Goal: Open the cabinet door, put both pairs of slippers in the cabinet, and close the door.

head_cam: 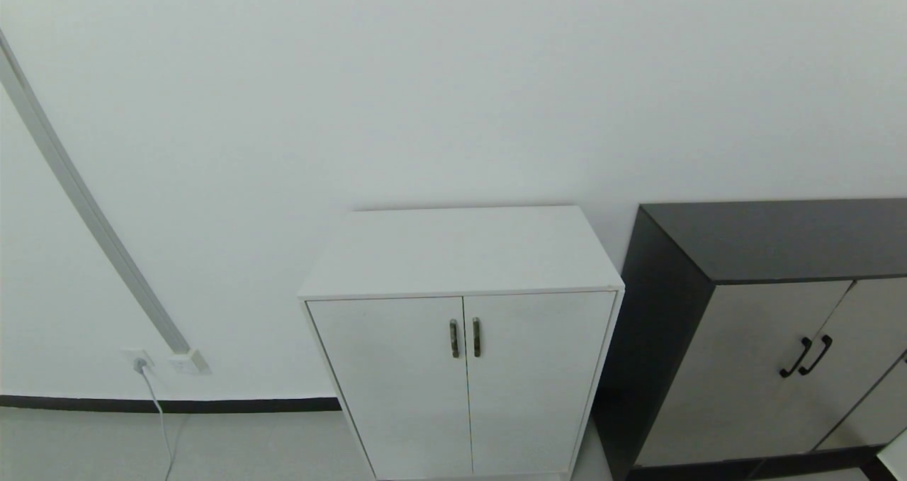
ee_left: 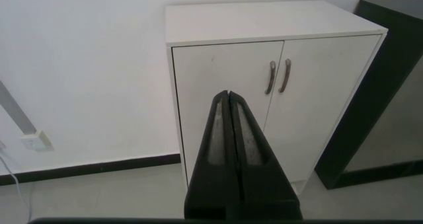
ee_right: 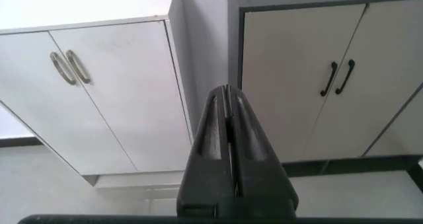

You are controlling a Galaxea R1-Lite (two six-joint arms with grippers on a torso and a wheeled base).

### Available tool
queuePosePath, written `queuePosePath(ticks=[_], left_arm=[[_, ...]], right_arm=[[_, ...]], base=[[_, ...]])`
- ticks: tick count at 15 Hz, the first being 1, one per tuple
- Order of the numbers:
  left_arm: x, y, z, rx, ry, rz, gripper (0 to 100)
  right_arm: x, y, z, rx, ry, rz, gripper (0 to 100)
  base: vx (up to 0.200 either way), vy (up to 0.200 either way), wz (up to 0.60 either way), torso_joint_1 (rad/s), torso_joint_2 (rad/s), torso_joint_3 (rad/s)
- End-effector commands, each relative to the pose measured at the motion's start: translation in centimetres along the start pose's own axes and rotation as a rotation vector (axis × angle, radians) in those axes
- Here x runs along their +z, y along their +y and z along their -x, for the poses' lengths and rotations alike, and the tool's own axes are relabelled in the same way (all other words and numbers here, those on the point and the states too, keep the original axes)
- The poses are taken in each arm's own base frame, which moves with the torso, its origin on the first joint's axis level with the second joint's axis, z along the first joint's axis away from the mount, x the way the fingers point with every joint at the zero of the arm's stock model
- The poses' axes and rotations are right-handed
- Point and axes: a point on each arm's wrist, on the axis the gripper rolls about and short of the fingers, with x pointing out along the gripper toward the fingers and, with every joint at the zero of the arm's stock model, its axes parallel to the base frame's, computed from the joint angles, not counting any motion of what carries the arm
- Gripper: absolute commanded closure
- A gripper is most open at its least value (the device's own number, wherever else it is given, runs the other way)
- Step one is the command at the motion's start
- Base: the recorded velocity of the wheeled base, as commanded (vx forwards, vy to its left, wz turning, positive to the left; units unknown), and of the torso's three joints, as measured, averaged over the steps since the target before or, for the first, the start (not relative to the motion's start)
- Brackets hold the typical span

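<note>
While both doors (head_cam: 397, 382) of the white cabinet (head_cam: 460, 254) stand shut against the far wall, handles (head_cam: 454, 338) side by side at the middle, a dark cabinet (head_cam: 751, 240) crowds its right side. The left gripper (ee_left: 228, 97) and right gripper (ee_right: 227, 90) hang before them, fingers pressed together, holding nothing. A wall socket (head_cam: 138, 360) with its cable (head_cam: 159, 414) sits low at left.

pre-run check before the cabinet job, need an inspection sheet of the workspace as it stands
surface: grey floor before the cabinets
job's things: white cabinet, both doors shut, paired handles at the middle seam
clutter: nothing seen
grippers: left gripper jaws shut, facing the white cabinet; right gripper jaws shut, holding nothing
cables: white cable hangs from wall socket to the floor
surroundings: black cabinet right of the white one; grey conduit on white wall
</note>
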Motion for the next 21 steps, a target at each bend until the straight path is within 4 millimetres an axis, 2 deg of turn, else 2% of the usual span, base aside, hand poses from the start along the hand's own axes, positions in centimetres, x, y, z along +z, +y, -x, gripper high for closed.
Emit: queuePosePath(ticks=[1,3,6,10,13,21], left_arm=[[0.00,0.00,-0.01,0.000,0.001,0.001,100],[0.00,0.00,-0.01,0.000,0.001,0.001,100],[0.00,0.00,-0.01,0.000,0.001,0.001,100],[0.00,0.00,-0.01,0.000,0.001,0.001,100],[0.00,0.00,-0.01,0.000,0.001,0.001,100],[0.00,0.00,-0.01,0.000,0.001,-0.002,100]], right_arm=[[0.06,0.10,-0.21,-0.057,0.027,-0.004,100],[-0.01,0.20,-0.03,-0.108,0.007,0.000,100],[-0.39,0.22,0.72,-0.037,-0.089,0.040,100],[-0.37,0.23,0.71,-0.037,-0.089,0.033,100],[-0.33,0.14,0.70,-0.073,-0.099,-0.057,100],[-0.36,0.11,0.70,-0.084,-0.096,-0.048,100]], base=[[0.000,0.000,0.00,0.000,0.00,0.000],[0.000,0.000,0.00,0.000,0.00,0.000],[0.000,0.000,0.00,0.000,0.00,0.000],[0.000,0.000,0.00,0.000,0.00,0.000],[0.000,0.000,0.00,0.000,0.00,0.000],[0.000,0.000,0.00,0.000,0.00,0.000]])
